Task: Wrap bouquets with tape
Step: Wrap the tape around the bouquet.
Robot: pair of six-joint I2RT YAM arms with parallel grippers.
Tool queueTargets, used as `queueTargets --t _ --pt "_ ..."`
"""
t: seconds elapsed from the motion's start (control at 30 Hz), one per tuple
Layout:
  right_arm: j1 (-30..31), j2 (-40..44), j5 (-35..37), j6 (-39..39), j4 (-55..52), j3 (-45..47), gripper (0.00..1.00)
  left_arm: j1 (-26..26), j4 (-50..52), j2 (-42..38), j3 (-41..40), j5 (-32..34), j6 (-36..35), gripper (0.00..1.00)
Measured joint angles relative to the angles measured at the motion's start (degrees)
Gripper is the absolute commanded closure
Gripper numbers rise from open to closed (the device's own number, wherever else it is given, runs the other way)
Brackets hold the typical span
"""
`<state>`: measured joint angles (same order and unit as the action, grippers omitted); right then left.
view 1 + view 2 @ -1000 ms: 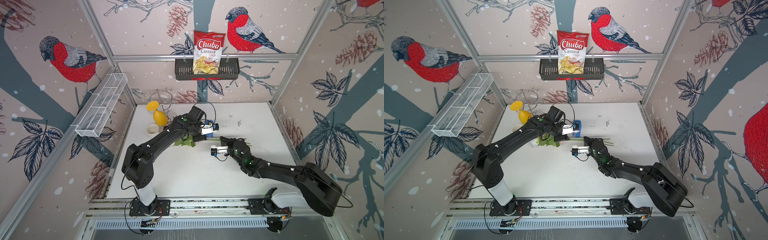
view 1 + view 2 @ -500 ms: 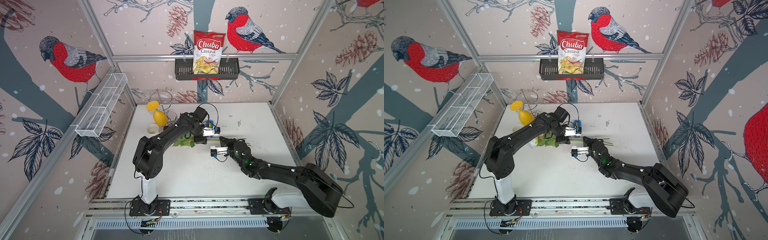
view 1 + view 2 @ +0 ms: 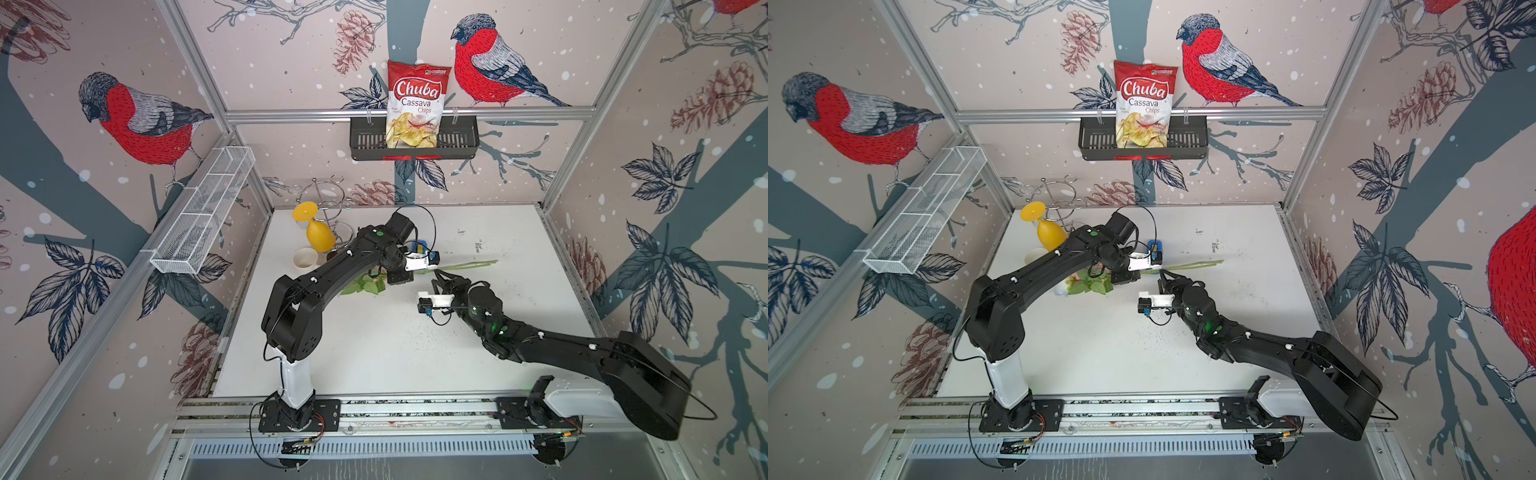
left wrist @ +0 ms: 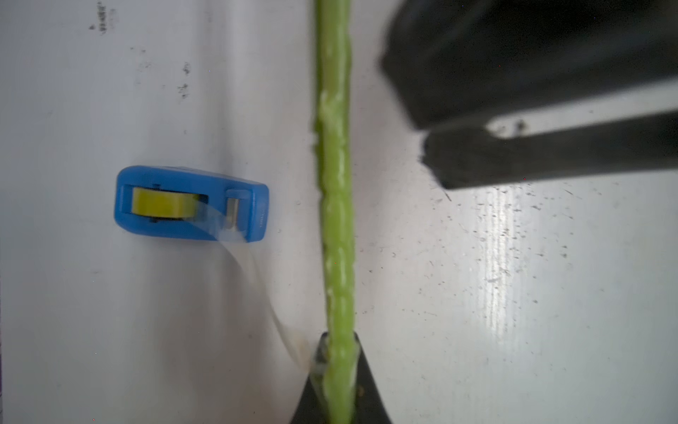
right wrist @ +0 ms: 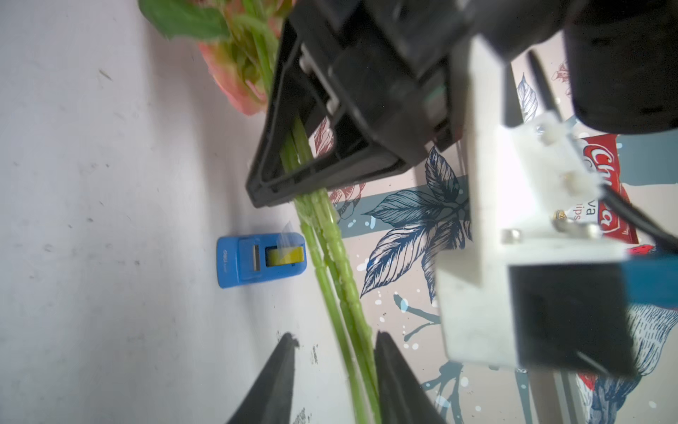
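The bouquets are one bunch lying across the table in both top views, with green leaves (image 3: 365, 284) (image 3: 1092, 284) and long green stems (image 3: 469, 264) (image 3: 1196, 264). My left gripper (image 3: 405, 275) (image 4: 337, 341) is shut on the stems (image 4: 335, 220). My right gripper (image 3: 439, 279) (image 5: 335, 336) is open and clear of the stems (image 5: 330, 257), which lie just beyond its fingertips. A pink rose (image 5: 234, 84) shows behind the left jaws. The tape is a yellowish roll in a blue dispenser (image 3: 420, 245) (image 3: 1155, 246) (image 4: 190, 203) (image 5: 260, 260) beside the stems. A clear strip (image 4: 264, 286) runs from it to the stems at the left jaws.
A yellow goblet (image 3: 319, 235), a small white cup (image 3: 305, 257) and a wire stand (image 3: 328, 195) stand at the back left. A chips bag (image 3: 415, 104) sits in a black basket on the back wall. A white wire shelf (image 3: 203, 208) hangs on the left wall.
My left gripper has moved onto the stems and shut on them. My right gripper has opened and let go of the stems, backing clear of them.
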<state>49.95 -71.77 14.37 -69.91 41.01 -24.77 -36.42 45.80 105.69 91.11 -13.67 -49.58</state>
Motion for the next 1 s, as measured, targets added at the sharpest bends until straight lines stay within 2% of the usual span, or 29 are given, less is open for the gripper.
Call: queueTargets --t 0.17,0.3,0.4,0.5,0.6,0.7,0.8,0.9,1.0 --pt "3.19 8.87 2.62 6.49 -2.62 2.8 0.42 -0.46 -5.27 -3.91 -6.95 2.67 2.54 1.0" --pt "6.54 18.51 4.76 13.42 -6.99 3.21 0.38 -2.01 -9.64 -6.88 -11.65 5.27 3.1 1.0" --pt "8.41 26.53 5.29 19.71 -10.82 3.28 0.31 -3.32 -12.7 -8.02 -14.6 7.76 3.08 1.0" --pt "8.33 34.27 6.36 27.8 -13.05 2.97 0.21 -4.7 -16.37 -8.63 -17.73 11.41 3.02 1.0" --pt "6.62 39.6 7.48 36.59 -14.47 2.05 0.16 -6.29 -20.74 -9.51 -20.68 16.0 2.97 1.0" --pt "1.49 41.31 8.33 47.08 -16.5 -0.87 0.12 -8.11 -26.71 -10.86 -24.74 19.96 1.9 1.0" --pt "-7.19 39.56 6.8 59.06 -20.76 -5.75 0.1 -9.68 -32.46 -11.89 -28.7 23.85 0.94 1.0" --pt "-16.46 35.23 1.68 70.53 -24.9 -9.99 0.12 -11.3 -40.76 -12.28 -33.66 29.05 -1.66 1.0" --pt "-24.74 27.91 -5.64 80.81 -29.55 -14.21 0.19 -12.85 -50.23 -11.61 -39.74 35.06 -5.49 1.0"
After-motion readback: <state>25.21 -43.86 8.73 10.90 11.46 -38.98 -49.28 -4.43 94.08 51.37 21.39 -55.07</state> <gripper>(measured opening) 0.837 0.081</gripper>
